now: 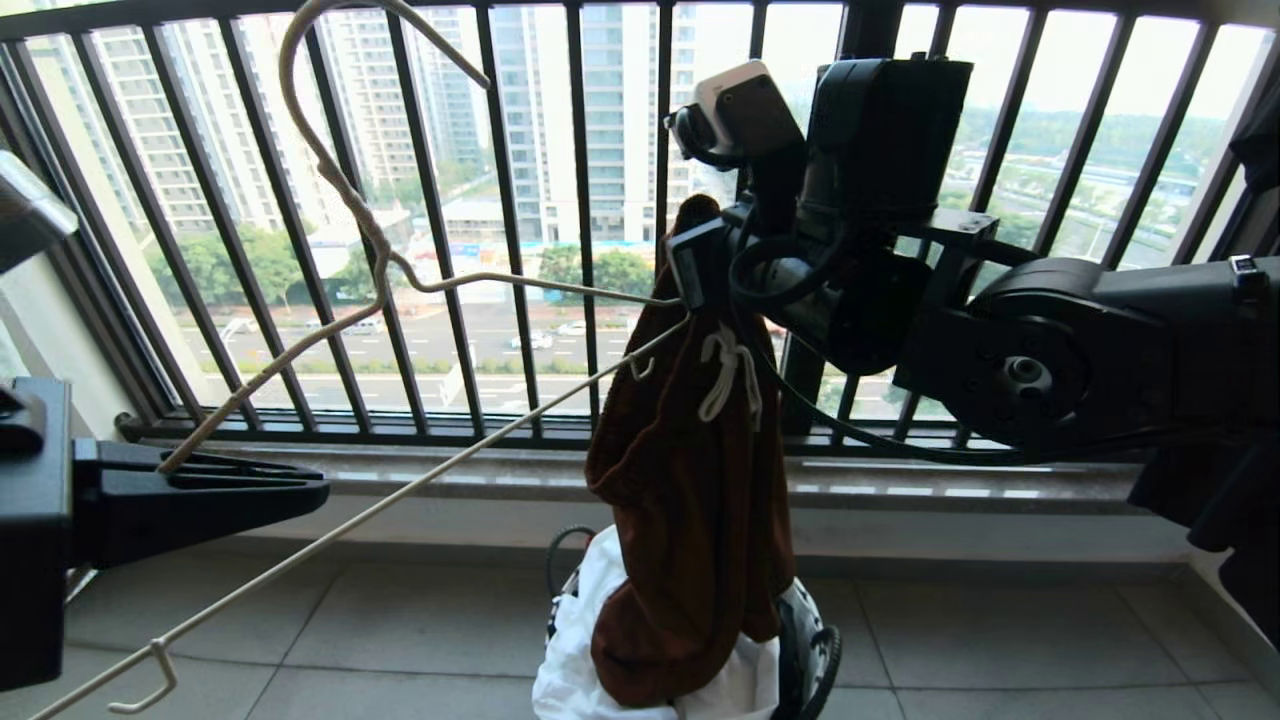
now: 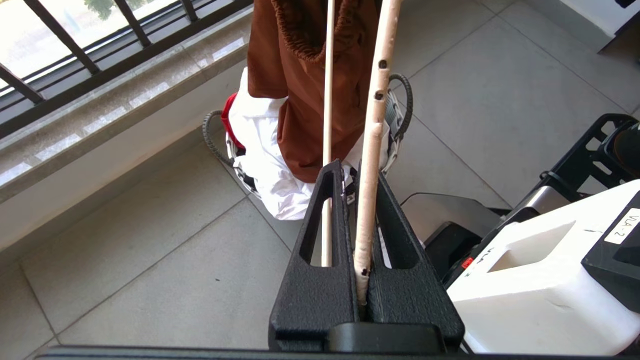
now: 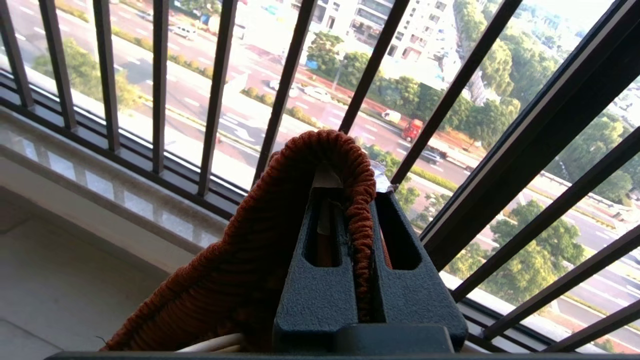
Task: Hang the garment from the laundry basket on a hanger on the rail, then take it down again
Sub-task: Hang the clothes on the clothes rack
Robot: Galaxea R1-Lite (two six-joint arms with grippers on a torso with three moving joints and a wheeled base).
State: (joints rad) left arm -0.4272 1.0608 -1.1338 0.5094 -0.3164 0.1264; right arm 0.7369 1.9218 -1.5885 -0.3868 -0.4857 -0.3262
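Nearest the head camera, the left gripper is a black, matt, wedge-shaped part with cut-out windows, and it pinches one arm of the hanger. In the left wrist view its textured fingers are pressed together on a thick, cream-coloured bar whose coating is chipped in small dark spots; a thinner, smooth cream wire runs alongside through one finger window. The hanger is a thin wire-style frame, tilted, with its long hook curving up toward the top of the balustrade and a small notch hook at its low end above the floor.

The right gripper holds the garment aloft by its waistband. In the right wrist view the fingers are closed on the gathered, ribbed elastic edge, which loops over one fingertip. The garment is rust-brown, soft-piled cloth with a knotted white drawstring; it hangs straight down, and the far end of the hanger reaches it at the waistband.

Directly below, the laundry basket stands on the pale grey tiled floor near the stone sill. It is round, with dark twisted loop handles, and holds crumpled white cloth. The garment's hem touches that cloth.
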